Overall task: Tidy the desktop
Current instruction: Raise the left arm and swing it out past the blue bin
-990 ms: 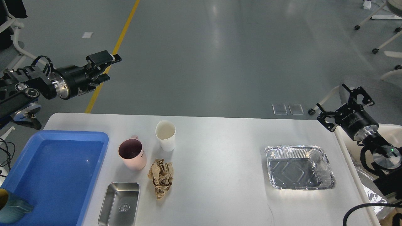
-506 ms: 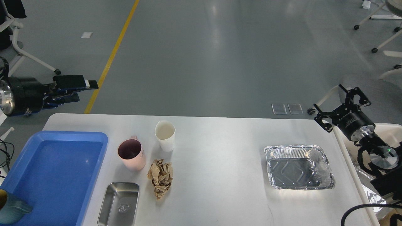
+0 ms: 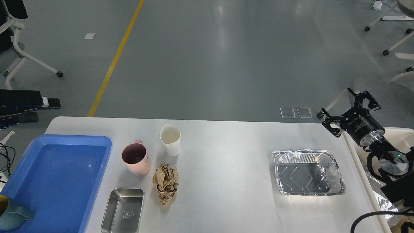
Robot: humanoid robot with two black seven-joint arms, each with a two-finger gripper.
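Observation:
The white desktop (image 3: 226,161) carries a pink mug (image 3: 136,159), a white paper cup (image 3: 170,139), a crumpled brown paper ball (image 3: 166,183), a small steel dish (image 3: 123,210) and a foil tray (image 3: 307,172). My left gripper (image 3: 48,110) hovers off the table's far left corner, slanting down, its fingers apart and empty. My right gripper (image 3: 344,107) is open and empty above the table's far right corner, beyond the foil tray.
A blue plastic tray (image 3: 100,161) lies at the left with a teal object (image 3: 11,213) in its near corner. A cream bin (image 3: 359,165) stands off the table's right edge. Chair legs stand on the grey floor behind.
My left arm has pulled back to the left and up, so only its fingers still show. My right gripper has barely moved.

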